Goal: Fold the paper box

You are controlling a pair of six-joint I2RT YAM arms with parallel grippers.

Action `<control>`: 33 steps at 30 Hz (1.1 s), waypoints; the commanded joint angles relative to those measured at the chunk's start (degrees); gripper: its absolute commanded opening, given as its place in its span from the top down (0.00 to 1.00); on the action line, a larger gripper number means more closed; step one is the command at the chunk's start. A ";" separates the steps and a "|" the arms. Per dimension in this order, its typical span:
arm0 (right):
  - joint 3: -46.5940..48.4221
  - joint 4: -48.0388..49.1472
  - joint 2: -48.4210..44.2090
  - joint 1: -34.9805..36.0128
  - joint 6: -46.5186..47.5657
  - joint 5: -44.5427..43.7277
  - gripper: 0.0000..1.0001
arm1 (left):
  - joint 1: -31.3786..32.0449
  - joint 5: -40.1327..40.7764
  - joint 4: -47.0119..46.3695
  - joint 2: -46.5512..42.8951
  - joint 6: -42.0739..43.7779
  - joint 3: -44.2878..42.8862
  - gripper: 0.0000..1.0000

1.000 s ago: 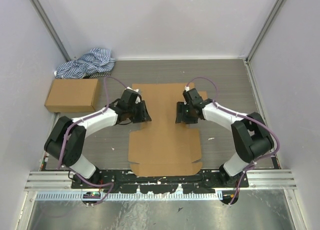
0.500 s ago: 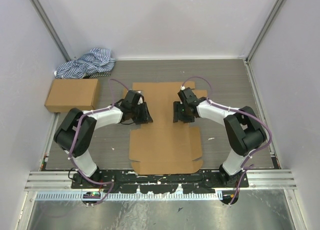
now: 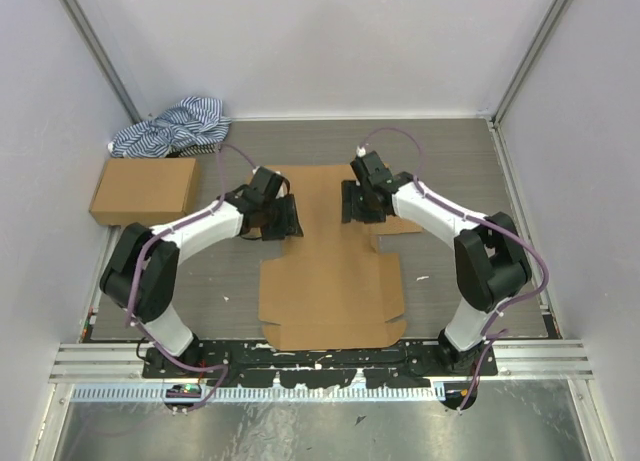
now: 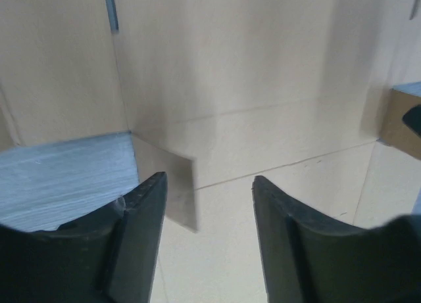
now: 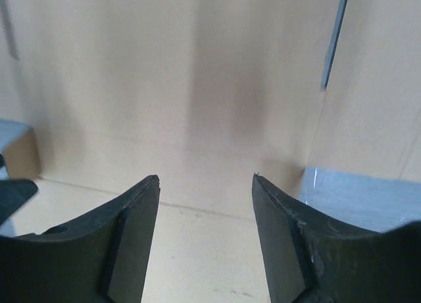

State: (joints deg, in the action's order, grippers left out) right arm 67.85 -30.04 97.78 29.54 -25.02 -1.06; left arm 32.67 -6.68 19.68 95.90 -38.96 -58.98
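The paper box (image 3: 330,281) lay flat and unfolded on the table (image 3: 450,161) between the arms. The left claw (image 3: 283,219) and right claw (image 3: 355,203) hung low over its far half by the side flaps, both spread wide and holding nothing. If they pushed unevenly or missed the creases, the light sheet would likely slide or twist rather than bend, and a flap could crumple off its line.
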 commanded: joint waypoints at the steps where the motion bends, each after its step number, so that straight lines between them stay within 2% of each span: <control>1: 11.20 -3.05 1.14 -3.72 2.98 -1.39 0.35 | -1.74 6.76 7.91 -3.25 4.89 -9.57 0.31; 3: 15.60 -3.76 3.30 -6.49 3.65 0.00 0.34 | -4.22 7.19 8.12 -2.56 6.17 -13.07 0.25; 5: 19.59 -3.79 6.05 -9.80 4.03 1.01 0.32 | -7.81 5.88 6.78 -1.24 6.60 -15.79 0.24; 9: 26.41 -1.13 13.49 -14.34 5.57 2.67 0.33 | -14.81 2.23 4.58 4.15 5.97 -21.60 0.24; 12: 30.32 2.29 19.93 -17.36 6.02 5.40 0.34 | -17.45 1.44 4.32 9.31 6.61 -26.52 0.26; 19: 35.19 8.84 29.17 -21.55 5.15 12.80 0.34 | -18.82 -0.86 -0.27 17.77 7.73 -33.71 0.27; 26: 39.79 7.88 33.84 -22.31 6.38 13.43 0.34 | -20.05 -4.15 -1.58 23.52 6.62 -39.30 0.30; 33: 39.38 6.61 35.15 -22.36 7.05 12.50 0.36 | -20.37 -4.44 -1.72 24.69 6.77 -39.51 0.31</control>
State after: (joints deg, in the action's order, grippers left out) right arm 106.00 -22.74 133.03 7.22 -19.03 11.60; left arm 12.64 -9.78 19.27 119.66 -32.62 -96.90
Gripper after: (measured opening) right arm 0.642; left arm 0.694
